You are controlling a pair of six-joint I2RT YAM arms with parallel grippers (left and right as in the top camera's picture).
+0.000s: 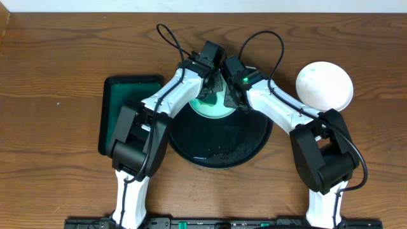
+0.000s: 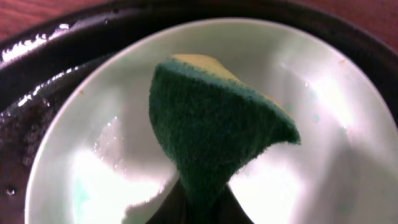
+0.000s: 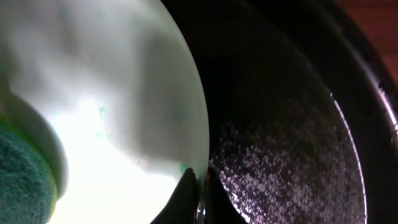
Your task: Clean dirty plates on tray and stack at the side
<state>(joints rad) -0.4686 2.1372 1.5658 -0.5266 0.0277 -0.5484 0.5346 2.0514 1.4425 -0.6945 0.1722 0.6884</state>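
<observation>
One white plate [image 1: 213,105] with teal traces lies at the back of the round black tray [image 1: 219,143]. My left gripper [image 1: 212,81] is shut on a green sponge [image 2: 211,124] and presses it onto that plate [image 2: 323,106]. My right gripper [image 1: 230,89] is shut on the plate's right rim [image 3: 198,177]; the plate [image 3: 112,93] fills the left of the right wrist view. A clean white plate [image 1: 324,86] lies on the bare wood at the back right. A third plate is not in view.
A rectangular dark green tray [image 1: 124,111] lies left of the black tray. The black tray's floor [image 3: 280,143] is wet with droplets. Both arms cross over the tray's back half.
</observation>
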